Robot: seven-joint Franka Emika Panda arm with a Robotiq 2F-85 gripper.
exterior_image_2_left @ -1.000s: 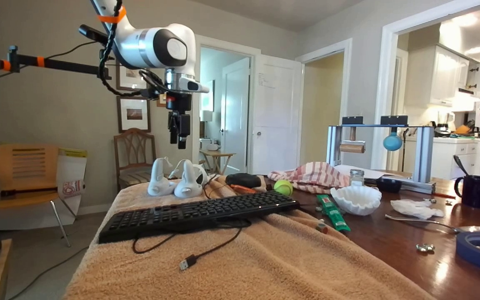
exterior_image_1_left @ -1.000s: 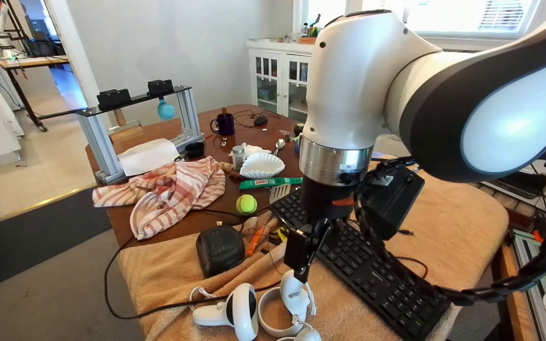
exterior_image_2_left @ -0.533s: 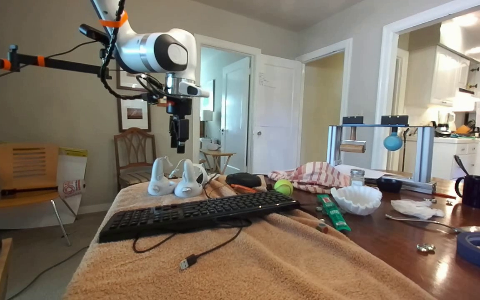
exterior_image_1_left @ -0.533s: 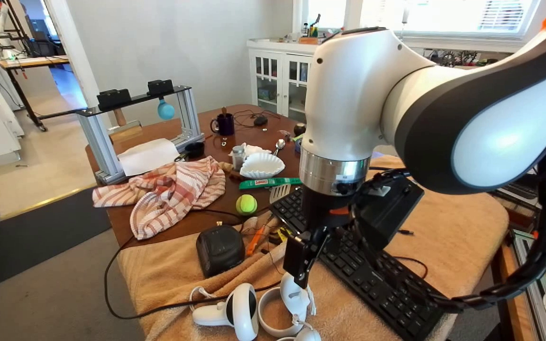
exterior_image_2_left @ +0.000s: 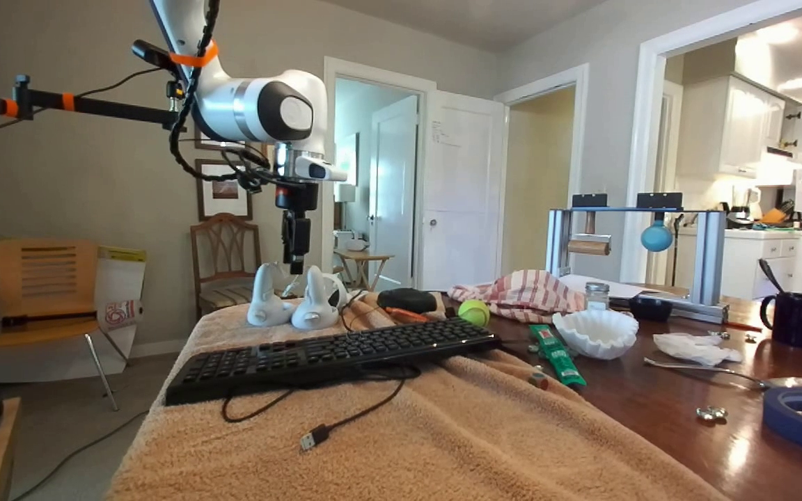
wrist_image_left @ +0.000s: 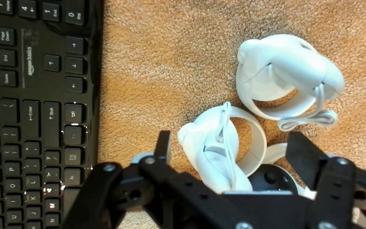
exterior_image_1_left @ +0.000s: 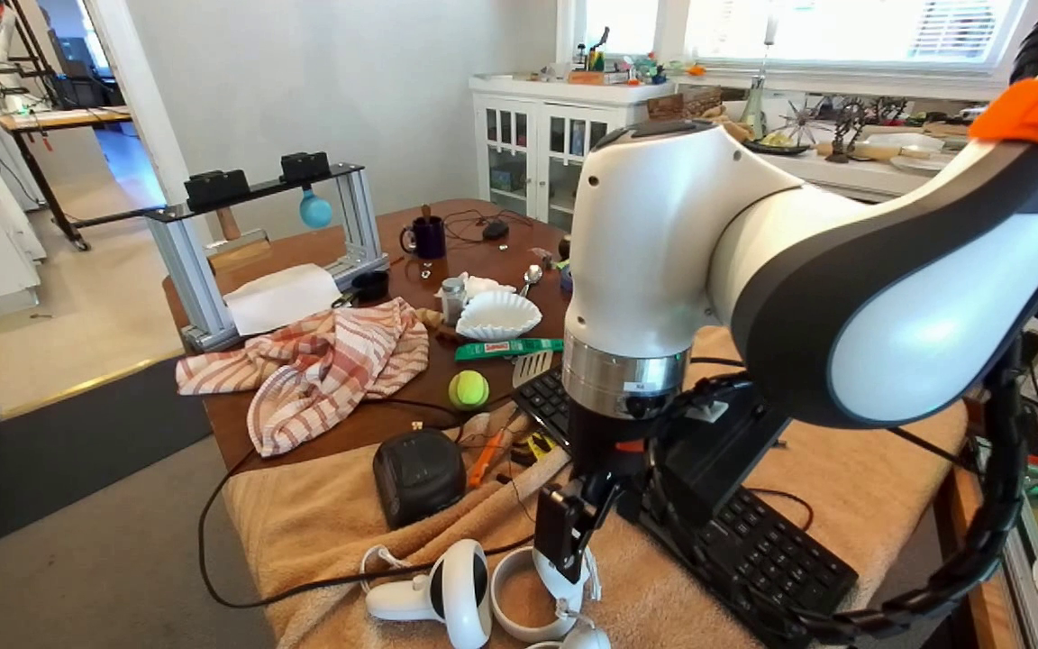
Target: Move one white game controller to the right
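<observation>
- The middle white controller sits on the tan towel, between the gripper's fingers in the wrist view; twelve is that view's top.
- The gripper is released, fingers spread wide to either side of this controller; whether either one touches it, I cannot tell.
- A second white controller is just beside it, toward half past one.
- A black-faced controller, partly hidden by the gripper, sits close in at four.
- From ten round to twelve the towel stretches flat, with room to move.
- The black keyboard takes up nine o'clock, its long edge running top to bottom, a strip of towel in between.
- Toward three, past its neighbours, the towel's edge shows.
- In an exterior view, a black rounded object lies at ten from the middle controller, a tennis ball farther off at eleven.
</observation>
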